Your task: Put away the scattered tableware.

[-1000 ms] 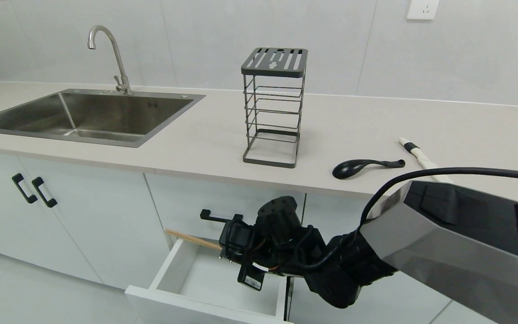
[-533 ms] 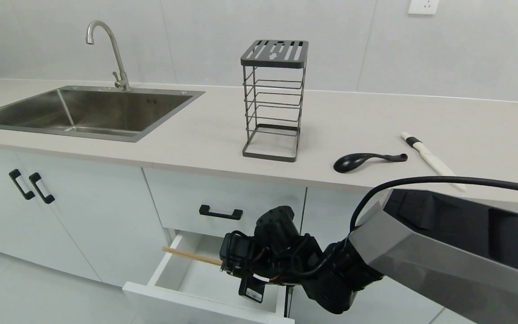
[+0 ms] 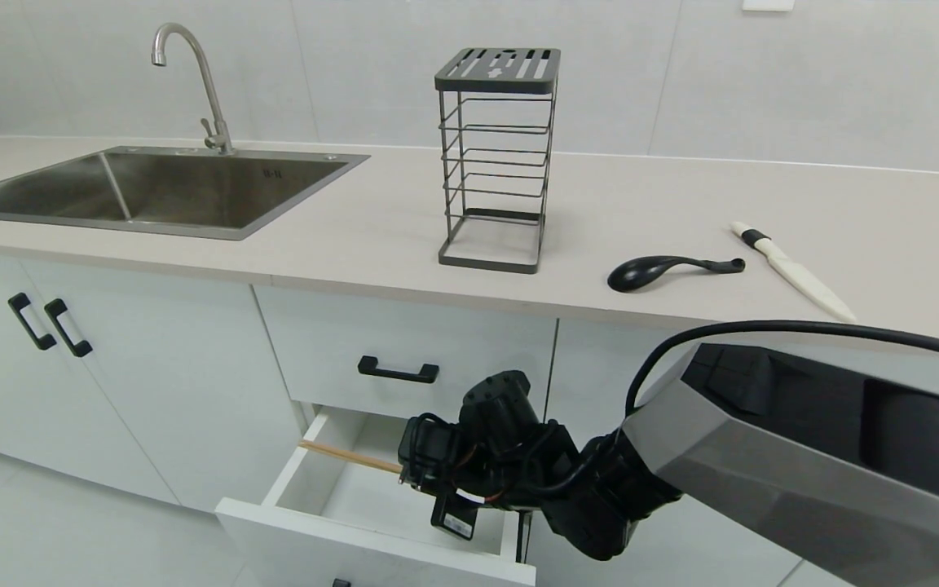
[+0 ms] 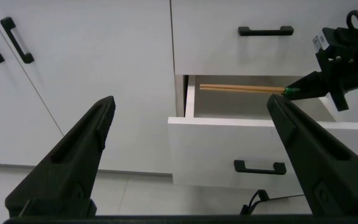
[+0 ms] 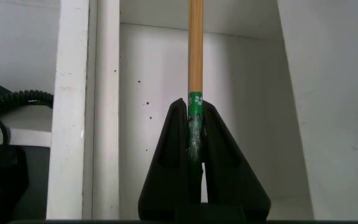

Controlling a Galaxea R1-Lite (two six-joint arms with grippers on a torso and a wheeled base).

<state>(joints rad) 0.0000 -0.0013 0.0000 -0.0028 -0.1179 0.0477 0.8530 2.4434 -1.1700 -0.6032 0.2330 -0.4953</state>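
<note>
My right gripper (image 3: 406, 471) is shut on a pair of wooden chopsticks (image 3: 347, 456) with green ends, held level over the open white drawer (image 3: 372, 554). In the right wrist view the chopsticks (image 5: 195, 50) run from the closed fingers (image 5: 166, 155) out above the drawer floor (image 5: 241, 106). My left gripper (image 4: 191, 106) stands open in front of the cabinets, facing the drawer (image 4: 260, 143), the chopsticks (image 4: 241, 89) and the right gripper (image 4: 300, 91). A black spoon (image 3: 665, 269) and a white knife (image 3: 795, 273) lie on the counter at the right.
A dark wire rack (image 3: 495, 159) stands mid-counter, with a steel sink (image 3: 152, 183) and tap at the left. A closed drawer with a black handle (image 3: 398, 371) sits above the open one. Cabinet doors with black handles (image 3: 46, 326) lie to the left.
The head camera has tilted down, shifting the whole picture. Against the cabinet front, my right gripper has sunk only slightly with the chopsticks, still just over the open drawer.
</note>
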